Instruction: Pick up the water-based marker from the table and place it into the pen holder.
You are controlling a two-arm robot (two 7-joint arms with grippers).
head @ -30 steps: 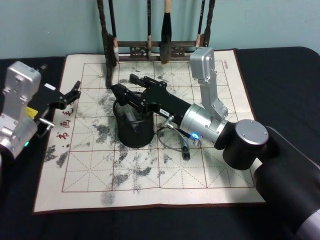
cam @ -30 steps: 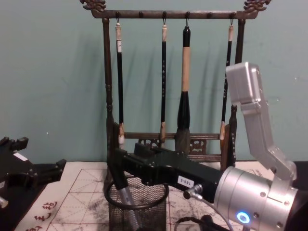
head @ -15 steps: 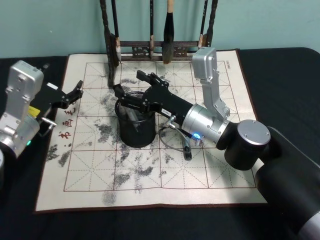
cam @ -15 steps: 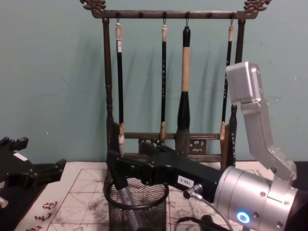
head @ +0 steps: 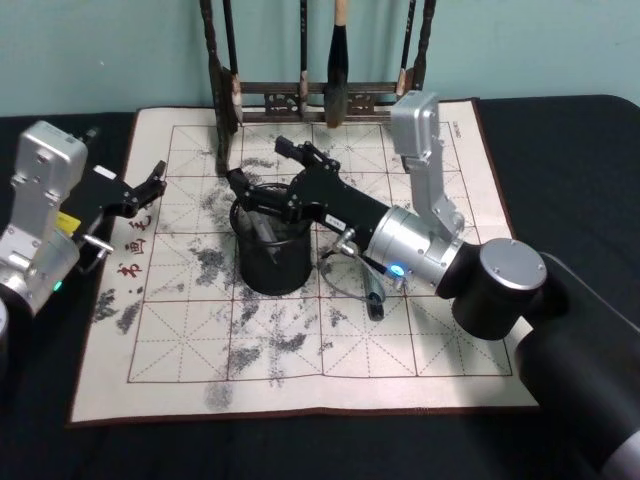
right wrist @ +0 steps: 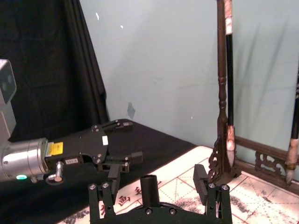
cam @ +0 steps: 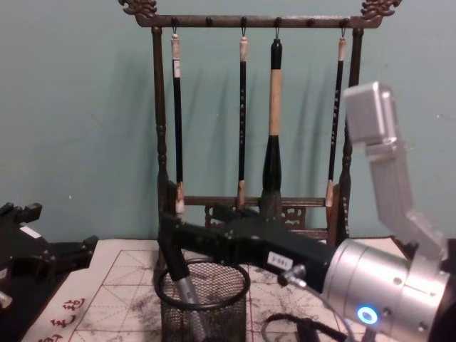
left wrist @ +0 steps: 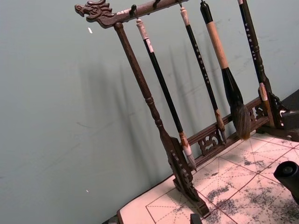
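J: Teal wall behind, black-draped desk [head: 560, 140], gridded practice mat [head: 180, 340] with ink smudges on top. At the mat's far edge stands a wooden brush rack [cam: 160, 142] with four brushes hanging.

R: Marker?

J: Got the water-based marker [cam: 184, 288] inside the pen holder [cam: 224, 320]. Grey barrel leans to the robot's left side of the mesh cup, and the dark upper end sticks up past the rim.

R: Holder location?

J: Upright on the mat, in front of the rack, nearer its left post. Head view puts it centre-left on the mat.

R: Right side?

J: Directly over the holder's mouth: right end effector [head: 256, 162], arm reaching in from the right across the mat. Its fingers [right wrist: 202, 179] are spread. In the right wrist view the marker's dark tip stands between the two fingers with a gap on both sides, touching neither.

R: Nothing pinched, then.

J: Correct, nothing in it.

R: Left?

J: Parked at the mat's left edge: left end effector [head: 150, 183], well apart from the holder and pointing toward it. Fingers apart, nothing between them.

R: Anything else on the mat?

J: One loop of black cable [head: 345, 280] from the right arm and a dark marker-like object, on the mat just right of the holder.
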